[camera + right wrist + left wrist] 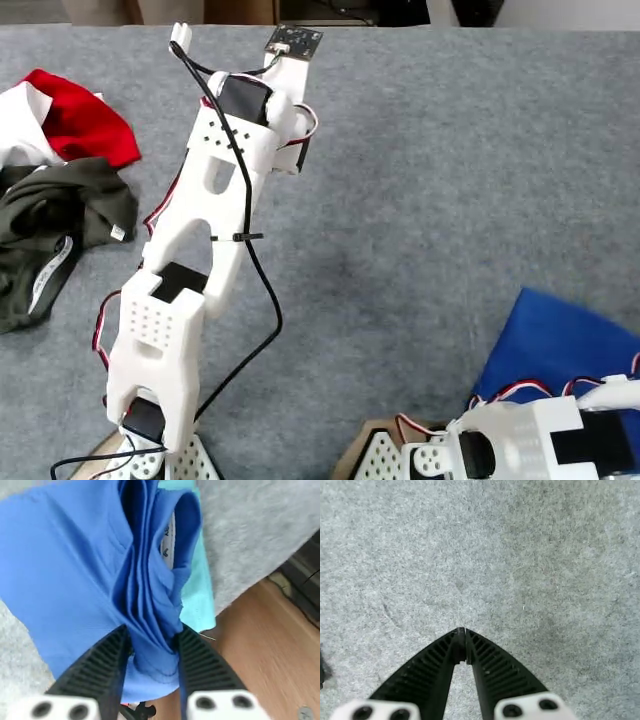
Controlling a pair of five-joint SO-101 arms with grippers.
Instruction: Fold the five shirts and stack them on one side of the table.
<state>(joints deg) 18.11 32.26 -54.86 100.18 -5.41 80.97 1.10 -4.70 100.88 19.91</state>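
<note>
The right hand (153, 632) is clamped on the bunched blue shirt (65, 555) at the right edge of the surface (250, 520), maybe atop a teal shirt (197, 595), while the left hand (461, 632) hangs pinched together.

Shirts at both sides
Red shirt (85, 122), white shirt (20, 125) and dark shirt (60, 215) crumpled upper left; blue shirt (555, 345) bunched, lower right.

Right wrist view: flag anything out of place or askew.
The blue shirt is bunched into crumpled pleats in the right gripper rather than lying flat. It and the mint shirt beneath it appear to reach the edge of the grey cloth, by the wooden board at the robot's base.
</note>
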